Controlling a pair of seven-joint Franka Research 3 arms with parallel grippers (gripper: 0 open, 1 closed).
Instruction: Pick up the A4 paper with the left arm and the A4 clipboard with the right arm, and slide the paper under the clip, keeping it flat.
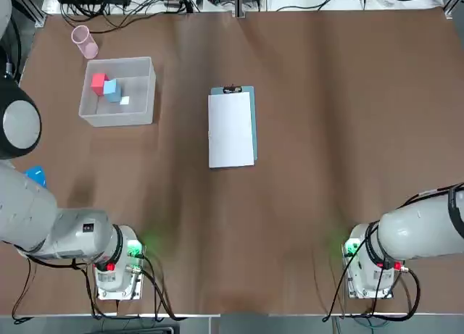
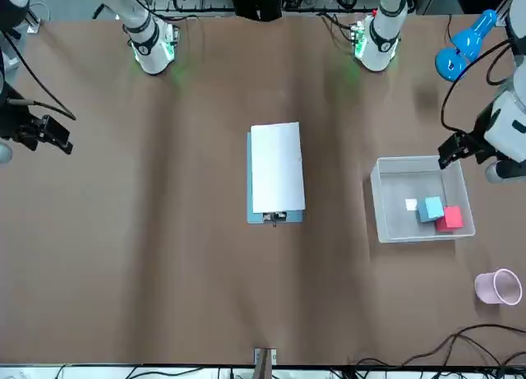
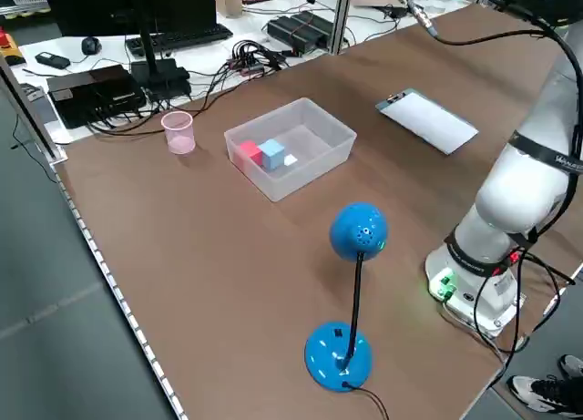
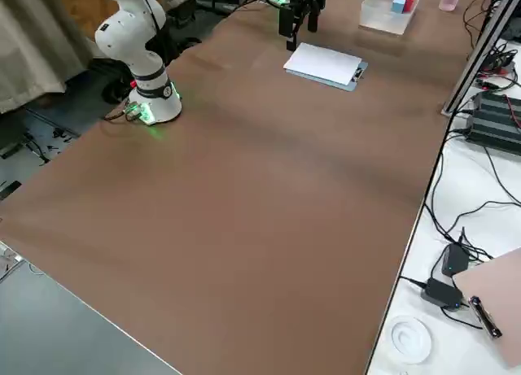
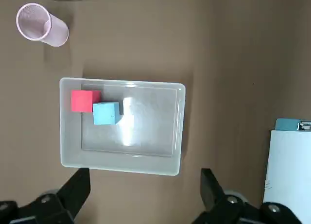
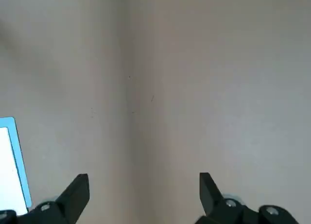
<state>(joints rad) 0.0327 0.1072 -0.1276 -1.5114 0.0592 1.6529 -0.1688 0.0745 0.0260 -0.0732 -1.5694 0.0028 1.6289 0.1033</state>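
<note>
A broad desk with a matte brown surface (image 1: 304, 203) fills most of the view. Two white and grey jointed robot arms stand at its near edge, the left arm (image 1: 69, 232) and the right arm (image 1: 420, 229). The left gripper (image 5: 146, 182) is above the desk near a box, its black fingers wide apart with nothing between them. The right gripper (image 6: 145, 185) is above bare desk to the right of the clipboard, its fingers also wide apart and holding nothing.

The box, a rectangular bin of clear plastic (image 1: 138, 113), sits on the far left part of the desk. The flat light-blue A4 clipboard (image 1: 254, 124) lies near the middle, its clip end away from the arms. The plain white A4 paper sheet (image 1: 230, 135) lies flat on it, leaving a blue strip showing along the right side. At the far short end is the small silver-and-black metal clip (image 1: 232, 90).

A blue lamp with a round head and base (image 3: 338, 356) stands at the left. Beyond the box is a pale pink plastic cup (image 1: 85, 41), tilted in the overhead view. Inside the box are a red cube (image 5: 83, 101) and a light-blue cube (image 5: 106, 113).
</note>
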